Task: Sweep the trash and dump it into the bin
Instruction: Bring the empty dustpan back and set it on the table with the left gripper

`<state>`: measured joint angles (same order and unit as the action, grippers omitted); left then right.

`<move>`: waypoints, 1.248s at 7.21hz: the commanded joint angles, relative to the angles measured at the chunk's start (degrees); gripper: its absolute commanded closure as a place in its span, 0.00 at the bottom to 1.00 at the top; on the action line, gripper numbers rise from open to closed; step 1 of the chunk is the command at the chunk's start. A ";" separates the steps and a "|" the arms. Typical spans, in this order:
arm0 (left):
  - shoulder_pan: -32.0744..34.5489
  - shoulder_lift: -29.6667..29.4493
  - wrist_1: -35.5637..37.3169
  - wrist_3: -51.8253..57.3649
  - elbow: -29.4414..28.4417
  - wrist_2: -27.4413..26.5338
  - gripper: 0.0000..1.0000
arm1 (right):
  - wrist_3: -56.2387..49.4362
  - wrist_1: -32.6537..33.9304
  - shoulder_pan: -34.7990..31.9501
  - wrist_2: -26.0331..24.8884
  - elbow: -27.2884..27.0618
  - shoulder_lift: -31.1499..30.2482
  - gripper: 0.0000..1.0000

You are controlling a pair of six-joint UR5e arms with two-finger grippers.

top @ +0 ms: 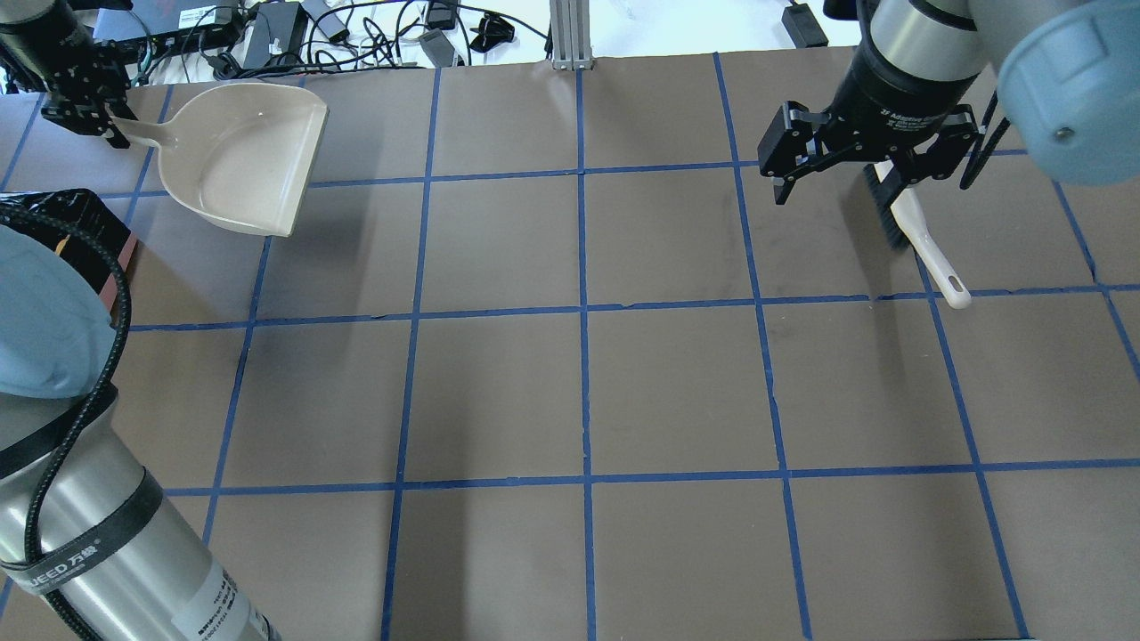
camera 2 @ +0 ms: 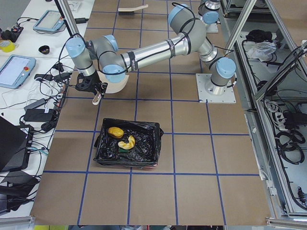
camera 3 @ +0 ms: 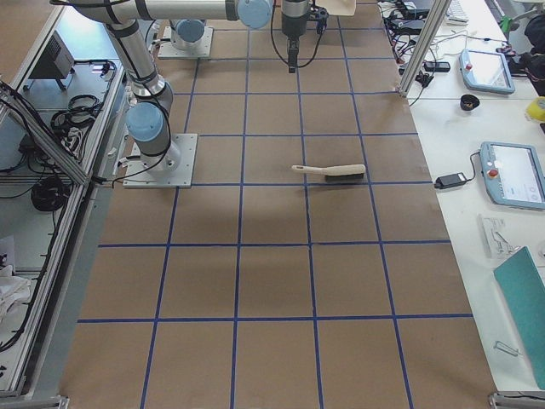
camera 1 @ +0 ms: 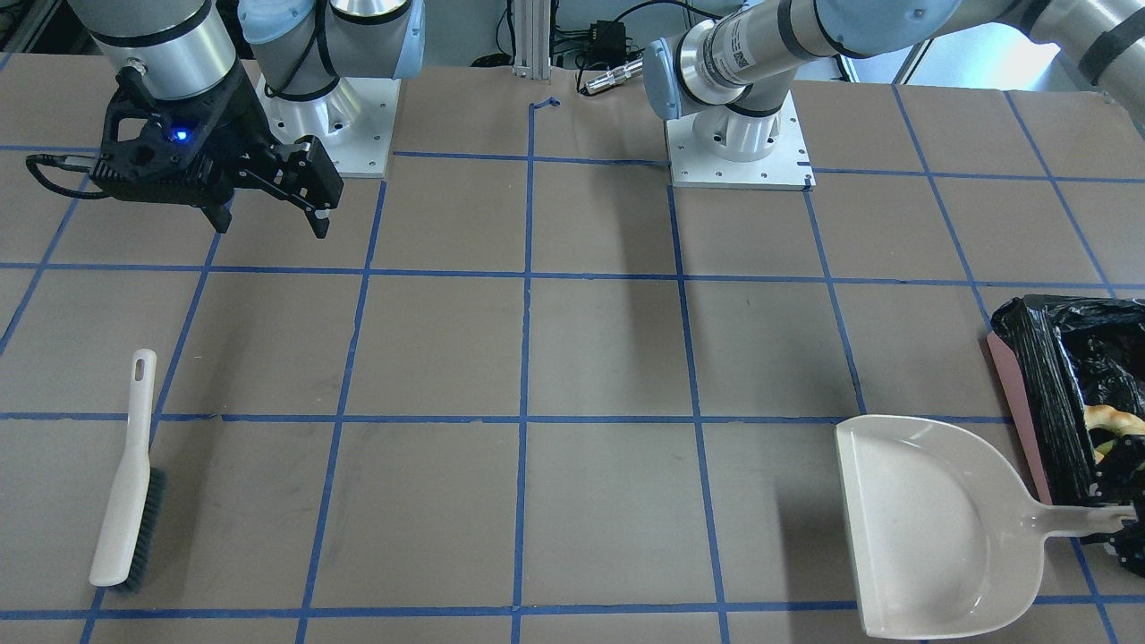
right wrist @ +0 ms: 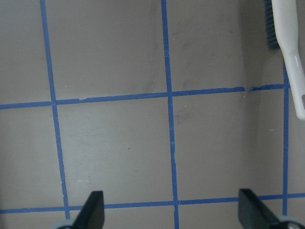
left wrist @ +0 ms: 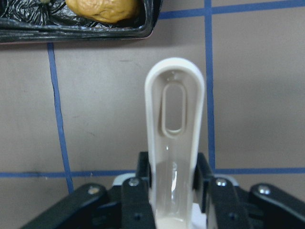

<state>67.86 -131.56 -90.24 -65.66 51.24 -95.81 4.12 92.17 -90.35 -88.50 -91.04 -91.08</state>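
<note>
The bin (camera 2: pixel 152 143), pink with a black bag, holds the trash: an orange lump (camera 2: pixel 115 132), a tan croissant piece (camera 2: pixel 127 142) and a green piece (camera 2: pixel 123 149) under it. The bin (camera 1: pixel 1047 376) sits at the table's end, with the croissant (camera 1: pixel 1112 419) showing inside. My left gripper (top: pixel 111 132) is shut on the handle (left wrist: pixel 174 119) of the beige dustpan (top: pixel 240 160), whose scoop (camera 1: pixel 930 528) looks empty beside the bin. My right gripper (top: pixel 873 182) hangs open and empty above the table, to one side of the brush (top: pixel 917 233).
The white brush with dark bristles (camera 1: pixel 130 483) lies flat on the table, away from the bin side. Blue tape lines grid the brown table (top: pixel 579 383). Cables and adapters (top: pixel 294 27) lie past the far edge. Both arm bases (camera 1: pixel 738 148) stand at the robot's edge.
</note>
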 commanded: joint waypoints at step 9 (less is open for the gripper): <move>10.36 3.58 9.47 -8.25 18.18 -2.19 1.00 | -0.33 0.03 0.00 -0.53 -0.19 0.02 0.00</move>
<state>78.23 -129.74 -81.18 -73.48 67.37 -97.82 3.89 92.23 -90.35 -88.79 -91.14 -91.11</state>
